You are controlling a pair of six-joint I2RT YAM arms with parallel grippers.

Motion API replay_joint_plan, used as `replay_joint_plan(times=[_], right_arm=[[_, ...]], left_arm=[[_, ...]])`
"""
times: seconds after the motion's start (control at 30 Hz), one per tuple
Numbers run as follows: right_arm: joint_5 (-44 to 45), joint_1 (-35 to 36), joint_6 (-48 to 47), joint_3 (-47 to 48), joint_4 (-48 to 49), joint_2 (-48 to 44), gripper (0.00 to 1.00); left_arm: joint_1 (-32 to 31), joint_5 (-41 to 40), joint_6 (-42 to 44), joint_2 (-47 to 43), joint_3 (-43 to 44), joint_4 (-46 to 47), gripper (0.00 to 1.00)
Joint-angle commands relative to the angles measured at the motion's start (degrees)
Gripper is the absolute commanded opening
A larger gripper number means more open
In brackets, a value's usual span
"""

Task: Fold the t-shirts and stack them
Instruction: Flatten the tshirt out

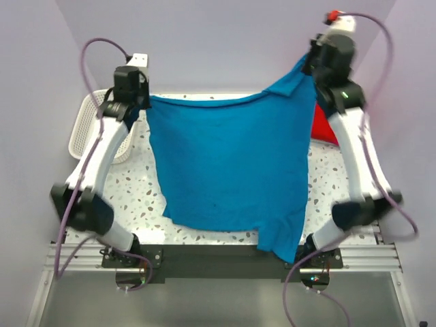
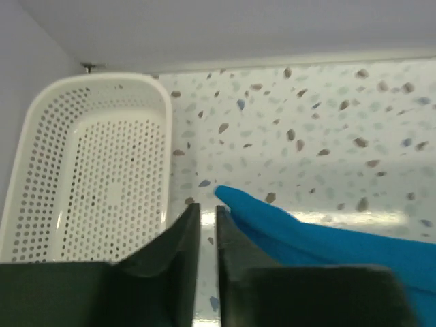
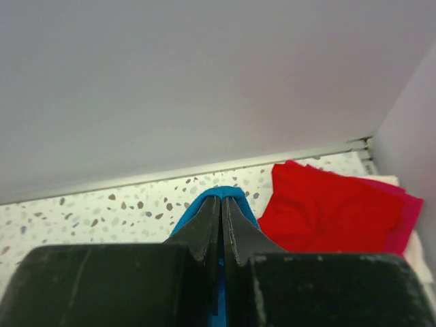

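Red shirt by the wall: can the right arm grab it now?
Probably not yet: the right gripper is shut on the blue shirt. The red shirt lies uncovered close by.

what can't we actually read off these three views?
- left grip: left wrist view shows the blue t-shirt beside one finger of the left gripper, slit between the fingers bare; pinched or not, unclear.
- red t-shirt: in the top view mostly behind the right arm and the blue cloth.
- magenta t-shirt: only a sliver behind the red, right wrist view.

Speckled table [image 1: 136,197] — basket [image 1: 82,129]; red t-shirt [image 3: 320,211] atop magenta t-shirt [image 3: 407,214].
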Motion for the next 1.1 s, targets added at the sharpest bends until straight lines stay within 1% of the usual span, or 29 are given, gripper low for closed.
replay_joint_plan(times=[0.0, 0.03, 0.07, 0.1, 0.13, 0.17, 0.2, 0.23, 0.27, 0.3, 0.33, 0.37, 0.4, 0.43, 0.5, 0.53, 0.57, 0.63, 0.73, 0.83, 0.97, 1.07], right_arm=[[-2.49, -0.91, 3.93, 10.72, -0.19, 22.33, 0.0], [-4.76, -1.26, 6.73, 16.6, -3.99, 27.05, 0.1], [-5.83, -1.35, 7.89, 22.75, -8.03, 31.88, 0.28], [-6.54, -1.35, 8.86, 32.82, -13.55, 35.15, 0.68], [-8.11, -1.27, 11.13, 35.27, -14.91, 37.62, 0.84], [-9.0, -1.18, 11.76, 32.94, -14.83, 36.68, 0.96], [-9.44, -1.09, 11.86, 28.57, -10.57, 34.67, 0.99], [-9.97, -1.09, 11.77, 22.78, -7.13, 31.17, 0.99], [-10.67, -1.09, 11.51, 10.8, -3.71, 24.53, 0.99], [-11.02, -1.09, 10.81, 5.81, 0.77, 21.07, 0.99], [-11.2, -1.18, 10.19, 2.11, 1.42, 18.68, 0.99], [-11.38, -1.18, 9.75, -2.89, 1.34, 15.0, 0.99], [-11.38, -1.27, 8.88, -4.85, -0.32, 13.75, 0.99], [-11.64, -1.18, 8.43, -6.7, -1.11, 12.6, 0.99], [-12.61, -1.18, 8.08, -13.11, -1.74, 8.83, 0.99], [-13.39, -1.18, 7.99, -15.66, -1.56, 7.34, 0.99], [-14.1, -1.18, 7.99, -20.21, -1.3, 4.97, 0.99], [-15.16, -1.18, 8.25, -24.37, -1.03, 2.93, 0.99], [-16.73, -1.18, 9.48, -33.14, -0.25, -0.06, 0.99], [-18.31, -1.18, 10.62, -38.86, 0.81, -2.43, 0.98], [-18.85, -1.18, 11.5, -44.15, 2.04, -3.84, 0.99], [-19.29, -1.09, 11.68, -46.7, 2.13, -3.49, 0.99]], left_arm=[[6.59, -2.57, -3.32, 13.38, 4.87, 8.01, 0.34], [7.57, -1.78, -6.04, 19.86, 9.17, 6.18, 0.72], [8.19, -1.08, -6.76, 22.71, 17.31, 5.29, 0.88], [8.46, -0.98, -7.2, 25.43, 21.48, 3.89, 0.98], [8.46, -0.37, -7.3, 30.07, 25.52, 0.39, 1.0], [8.37, 1.55, -7.56, 31.6, 32.17, -1.47, 1.0], [8.11, 2.26, -7.91, 32.57, 33.98, -2.88, 1.0], [7.93, 2.88, -8.09, 32.06, 34.09, -3.33, 1.0], [7.5, 3.58, -8.0, 30.84, 30.35, -2.46, 1.0], [6.62, 3.76, -7.91, 27.08, 26.91, 0.77, 1.0], [6.09, 4.02, -7.74, 25.22, 19.75, 2.36, 1.0], [5.04, 4.64, -7.74, 23.37, 16.28, 3.51, 1.0], [4.51, 4.9, -8.08, 21.61, 13.29, 4.05, 1.0], [3.9, 5.25, -9.04, 18.64, 7.6, 5.01, 1.0], [1.7, 6.66, -9.67, 16.07, 2.39, 5.63, 1.0], [0.82, 6.75, -10.63, 13.79, -2.25, 5.98, 1.0], [-0.75, 7.27, -11.42, 12.81, -4.3, 5.98, 1.0], [-1.99, 9.38, -13.87, 10.53, -9.91, 6.77, 1.0], [-2.96, 12.72, -17.74, 9.38, -15.2, 6.43, 1.0], [-3.05, 14.83, -19.94, 8.59, -19.85, 7.47, 1.0], [-3.14, 17.64, -21.09, 8.58, -23.83, 9.67, 1.0], [-3.14, 18.61, -21.01, 11.04, -25.5, 11.34, 1.0]])
